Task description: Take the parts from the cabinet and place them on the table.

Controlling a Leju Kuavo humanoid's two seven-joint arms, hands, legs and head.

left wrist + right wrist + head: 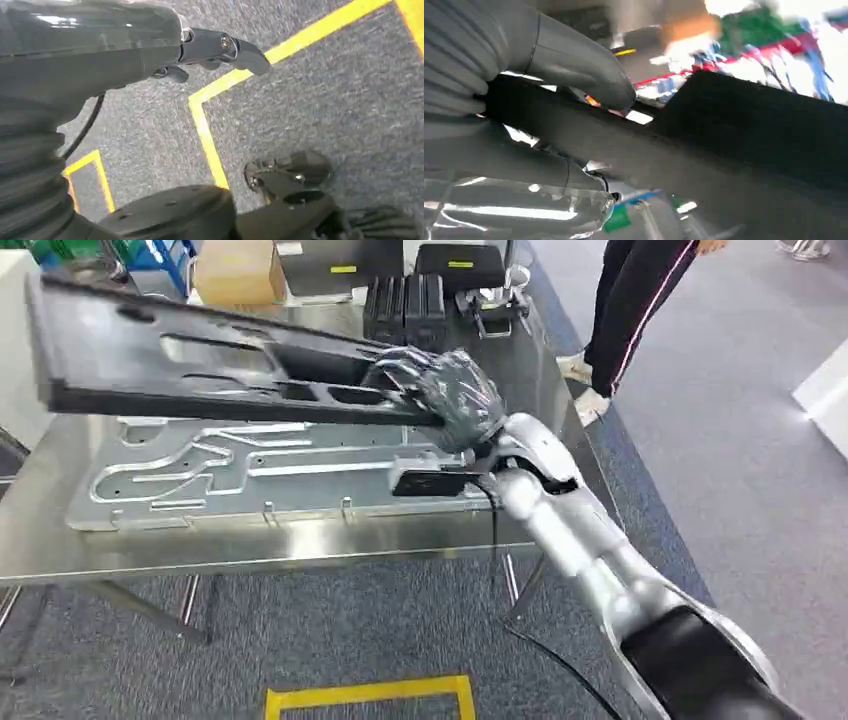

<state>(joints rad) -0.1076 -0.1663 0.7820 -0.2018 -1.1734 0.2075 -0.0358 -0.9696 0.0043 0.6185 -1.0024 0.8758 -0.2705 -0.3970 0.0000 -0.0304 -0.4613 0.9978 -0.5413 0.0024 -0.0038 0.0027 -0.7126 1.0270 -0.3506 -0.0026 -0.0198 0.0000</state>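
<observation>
A long black plastic part (180, 360) with several cut-outs hangs tilted over the steel table (300, 545). My right hand (445, 390) grips its right end, the fingers curled over the top. In the right wrist view the same black part (749, 130) runs away from my right hand (549, 100), which is clamped around it. Under the part a silver stamped metal panel (250, 475) lies flat on the table. My left hand (215, 50) hangs over the grey carpet, its thumb stretched out and nothing in it.
Black cases (405, 305) and a cardboard box (240, 270) stand at the table's far side. A person (630, 310) in dark trousers stands beyond the table's right end. Yellow tape (370, 695) marks the carpet in front of the table.
</observation>
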